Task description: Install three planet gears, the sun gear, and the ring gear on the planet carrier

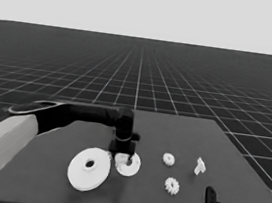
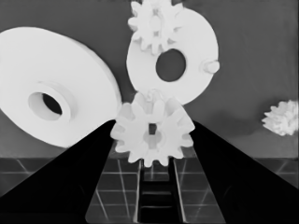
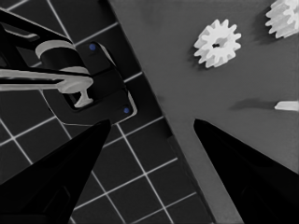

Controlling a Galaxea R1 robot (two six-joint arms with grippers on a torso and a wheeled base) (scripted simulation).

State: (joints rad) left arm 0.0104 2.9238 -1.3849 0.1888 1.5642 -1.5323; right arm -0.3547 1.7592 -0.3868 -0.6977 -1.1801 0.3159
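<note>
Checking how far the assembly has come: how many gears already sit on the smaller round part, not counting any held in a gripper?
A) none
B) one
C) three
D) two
B: the left wrist view shows a single gear seated on the smaller round part, while the left gripper holds a second gear just above it.

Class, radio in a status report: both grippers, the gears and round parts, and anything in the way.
Left gripper shut on a small white toothed gear, over the smaller round part. One gear already seated there. Right gripper open, parked at the table corner. Larger round part close alongside.
</note>
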